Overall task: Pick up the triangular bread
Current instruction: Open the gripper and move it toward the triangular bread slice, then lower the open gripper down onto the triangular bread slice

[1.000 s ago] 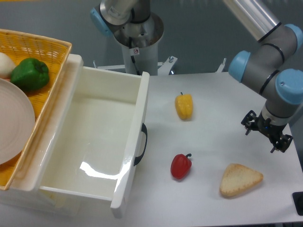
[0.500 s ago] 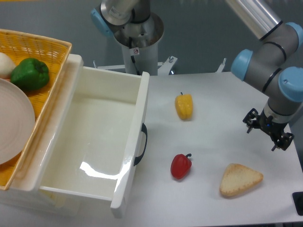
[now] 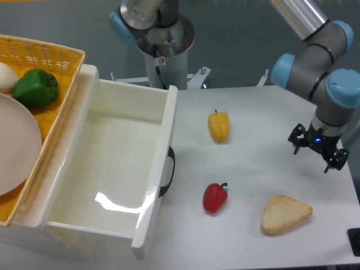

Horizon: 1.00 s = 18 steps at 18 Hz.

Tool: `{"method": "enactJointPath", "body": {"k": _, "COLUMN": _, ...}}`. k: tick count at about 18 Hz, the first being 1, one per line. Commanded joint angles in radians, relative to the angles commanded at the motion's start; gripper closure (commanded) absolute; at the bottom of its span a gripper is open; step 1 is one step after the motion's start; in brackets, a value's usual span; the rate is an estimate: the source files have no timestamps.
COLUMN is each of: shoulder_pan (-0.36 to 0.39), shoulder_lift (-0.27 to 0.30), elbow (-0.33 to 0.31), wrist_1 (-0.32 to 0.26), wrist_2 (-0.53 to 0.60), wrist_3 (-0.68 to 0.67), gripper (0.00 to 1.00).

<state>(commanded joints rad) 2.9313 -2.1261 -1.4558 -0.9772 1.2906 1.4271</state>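
The triangular bread (image 3: 284, 214) lies flat on the white table near the front right, tan with a browner crust edge. My gripper (image 3: 311, 157) hangs above the table behind and to the right of the bread, well clear of it. Its two dark fingers stand apart and nothing is between them, so it is open and empty.
A red pepper (image 3: 215, 197) lies left of the bread and a yellow pepper (image 3: 219, 126) lies further back. A white open drawer (image 3: 163, 169) takes the left middle. A wicker basket (image 3: 62, 84) at the far left holds a green pepper (image 3: 36, 88) and a white plate (image 3: 17, 146).
The gripper has sunk slightly and shifted a little toward the back, staying open. The bread and peppers have not moved.
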Motion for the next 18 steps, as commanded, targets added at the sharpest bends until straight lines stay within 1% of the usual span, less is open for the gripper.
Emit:
{"method": "enactJointPath", "body": {"k": 1, "shoulder_pan": 0.011, "shoulder_lift": 0.002, "elbow": 0.002, "wrist_1": 0.006, "wrist_2": -0.020, "wrist_3": -0.052, "gripper": 0.00}}
{"method": "enactJointPath", "body": {"k": 3, "shoulder_pan": 0.006, "shoulder_lift": 0.002, "elbow": 0.000, "wrist_1": 0.008, "wrist_2": -0.023, "wrist_3": -0.178, "gripper": 0.00}}
{"method": "enactJointPath", "body": {"k": 4, "shoulder_pan": 0.002, "shoulder_lift": -0.001, "elbow": 0.002, "wrist_1": 0.009, "wrist_2": -0.022, "wrist_3": -0.198, "gripper": 0.00}}
{"method": "enactJointPath", "body": {"k": 5, "shoulder_pan": -0.006, "shoulder_lift": -0.006, "elbow": 0.000, "wrist_1": 0.015, "wrist_2": -0.022, "wrist_3": -0.198, "gripper": 0.00}}
{"method": "enactJointPath", "body": {"k": 8, "shoulder_pan": -0.032, "shoulder_lift": -0.014, "elbow": -0.031, "wrist_1": 0.087, "wrist_2": 0.001, "wrist_3": -0.232, "gripper": 0.00}}
{"method": "enactJointPath", "body": {"k": 10, "shoulder_pan": -0.040, "shoulder_lift": -0.024, "elbow": -0.029, "wrist_1": 0.127, "wrist_2": 0.012, "wrist_3": -0.234, "gripper": 0.00}}
{"method": "enactJointPath", "body": {"k": 11, "shoulder_pan": -0.055, "shoulder_lift": -0.035, "elbow": -0.026, "wrist_1": 0.146, "wrist_2": 0.016, "wrist_3": -0.240, "gripper": 0.00}}
{"method": "enactJointPath", "body": {"k": 15, "shoulder_pan": -0.067, "shoulder_lift": -0.054, "elbow": -0.023, "wrist_1": 0.153, "wrist_2": 0.019, "wrist_3": -0.243, "gripper": 0.00}}
{"method": "enactJointPath", "body": {"k": 17, "shoulder_pan": -0.096, "shoulder_lift": -0.080, "elbow": -0.005, "wrist_1": 0.161, "wrist_2": 0.019, "wrist_3": -0.231, "gripper": 0.00}}
{"method": "enactJointPath", "body": {"k": 18, "shoulder_pan": -0.113, "shoulder_lift": -0.089, "elbow": 0.006, "wrist_1": 0.178, "wrist_2": 0.021, "wrist_3": -0.223, "gripper": 0.00}}
